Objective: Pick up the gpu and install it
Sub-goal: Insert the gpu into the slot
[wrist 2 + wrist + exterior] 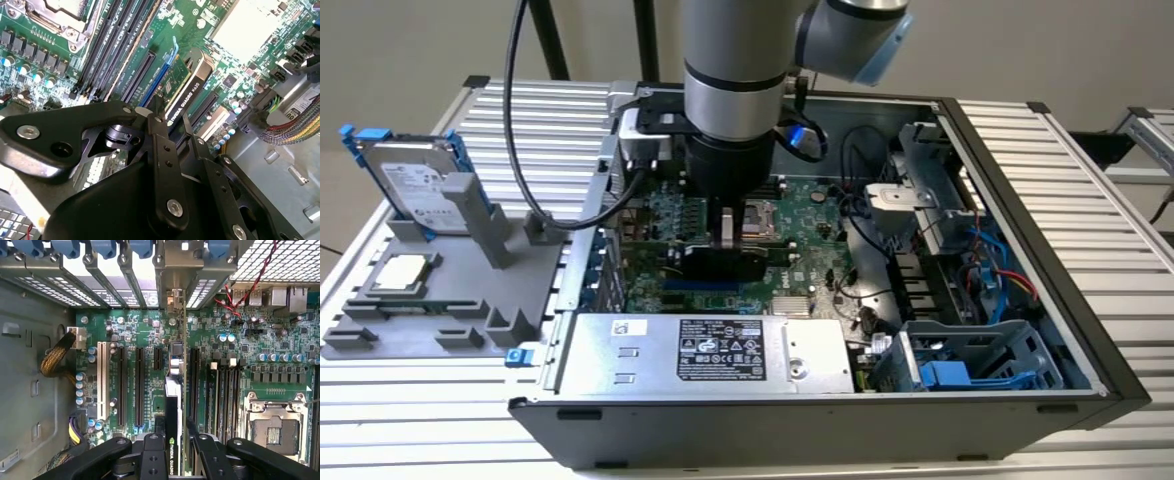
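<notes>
Gpu [174,420] stands on edge between the tool's [175,450] fingers [165,165], gripped by its top edge directly below the tool, over the motherboard's [145,340] expansion slots inside the open computer case [1067,330].

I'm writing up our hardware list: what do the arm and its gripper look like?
The arm is a silver-grey metal tube with a black band and a light-blue cap at its joint. Black cables trail beside it. The gripper is matte black, built of flat linkage bars held by silver screws.
</notes>
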`<control>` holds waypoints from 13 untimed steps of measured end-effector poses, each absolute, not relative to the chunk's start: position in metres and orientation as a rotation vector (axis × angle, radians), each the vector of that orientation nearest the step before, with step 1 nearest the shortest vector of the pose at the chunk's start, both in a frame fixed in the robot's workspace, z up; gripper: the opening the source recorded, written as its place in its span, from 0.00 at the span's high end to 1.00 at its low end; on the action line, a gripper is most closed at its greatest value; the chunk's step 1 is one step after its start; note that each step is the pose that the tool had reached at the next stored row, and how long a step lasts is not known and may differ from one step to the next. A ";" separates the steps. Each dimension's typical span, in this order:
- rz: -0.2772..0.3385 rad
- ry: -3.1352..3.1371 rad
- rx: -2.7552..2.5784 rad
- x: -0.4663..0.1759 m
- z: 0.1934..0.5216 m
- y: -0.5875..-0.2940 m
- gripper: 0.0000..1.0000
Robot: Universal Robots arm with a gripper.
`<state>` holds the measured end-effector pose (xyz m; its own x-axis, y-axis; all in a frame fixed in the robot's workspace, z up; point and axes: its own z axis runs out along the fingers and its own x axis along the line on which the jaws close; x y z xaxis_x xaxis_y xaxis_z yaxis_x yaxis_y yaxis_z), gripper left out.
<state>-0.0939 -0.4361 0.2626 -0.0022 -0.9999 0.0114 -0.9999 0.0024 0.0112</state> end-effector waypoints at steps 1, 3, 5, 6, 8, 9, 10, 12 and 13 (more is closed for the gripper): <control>0.000 -2.213 2.208 -0.094 0.262 -0.436 1.00; 0.000 -2.213 2.208 -0.094 0.261 -0.436 1.00; 0.000 -2.213 2.207 -0.095 0.259 -0.436 1.00; 0.000 -2.213 2.208 -0.095 0.259 -0.436 1.00; 0.000 -2.213 2.208 -0.095 0.257 -0.436 1.00; 0.000 -2.213 2.208 -0.095 0.256 -0.436 1.00; 0.000 -2.213 2.208 -0.095 0.255 -0.436 1.00; 0.000 -2.213 2.208 -0.095 0.255 -0.436 1.00; 0.000 -2.212 2.207 -0.095 0.254 -0.436 1.00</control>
